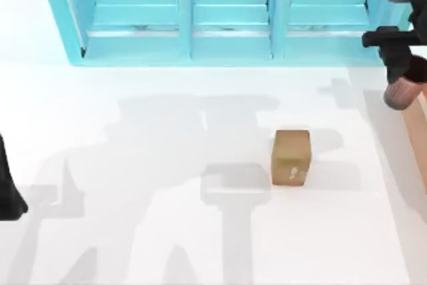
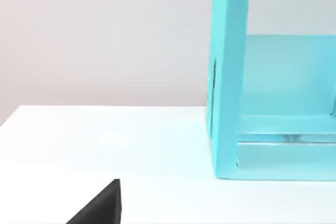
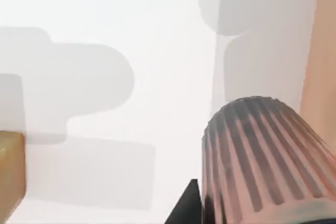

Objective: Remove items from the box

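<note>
My right gripper (image 1: 401, 70) hangs at the table's far right, shut on a dark reddish-brown ribbed cup (image 1: 403, 91), held above the white tabletop just left of the box. The right wrist view has the cup (image 3: 265, 156) close up, with a dark finger (image 3: 186, 211) beside it. A strip of the light orange-tan box (image 1: 417, 128) runs along the right edge, and its wall (image 3: 319, 51) stands right next to the cup. The tan-brown block (image 1: 291, 157), with a tiny white mark, rests on the table right of centre, outside the box. My left arm (image 1: 8, 188) is parked at the left edge.
A large turquoise three-compartment shelf unit (image 1: 227, 15) spans the back of the table, and its end wall (image 2: 228, 77) is in the left wrist view. White tabletop stretches left and forward of the block.
</note>
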`<action>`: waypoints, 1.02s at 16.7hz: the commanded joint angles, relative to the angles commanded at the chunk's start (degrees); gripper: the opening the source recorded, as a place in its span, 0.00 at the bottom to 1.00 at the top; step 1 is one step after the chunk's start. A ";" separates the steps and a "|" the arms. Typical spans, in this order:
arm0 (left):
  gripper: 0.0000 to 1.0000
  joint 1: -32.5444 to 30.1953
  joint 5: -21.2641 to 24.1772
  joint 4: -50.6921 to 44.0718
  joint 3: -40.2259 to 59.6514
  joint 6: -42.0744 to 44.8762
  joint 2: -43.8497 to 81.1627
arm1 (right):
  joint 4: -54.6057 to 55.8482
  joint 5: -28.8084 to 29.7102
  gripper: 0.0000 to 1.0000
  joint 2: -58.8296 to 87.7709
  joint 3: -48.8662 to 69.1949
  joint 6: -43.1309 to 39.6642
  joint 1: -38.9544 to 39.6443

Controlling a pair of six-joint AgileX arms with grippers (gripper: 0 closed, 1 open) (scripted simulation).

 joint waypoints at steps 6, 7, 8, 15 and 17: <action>1.00 0.00 0.00 0.00 0.00 0.00 0.00 | 3.55 0.24 0.00 -0.20 -8.76 14.23 9.91; 1.00 0.00 0.00 0.00 0.00 0.00 0.00 | 3.59 0.29 0.00 -0.19 -9.40 15.12 10.18; 1.00 0.00 0.00 0.00 0.00 0.00 0.00 | 3.59 0.31 0.00 -0.20 -9.59 15.37 10.25; 1.00 0.00 0.00 0.00 0.00 0.00 0.00 | 6.82 0.28 0.00 0.69 -12.09 15.46 10.15; 1.00 0.00 0.00 0.00 0.00 0.00 0.00 | 9.90 0.31 0.00 1.41 -14.29 15.53 10.30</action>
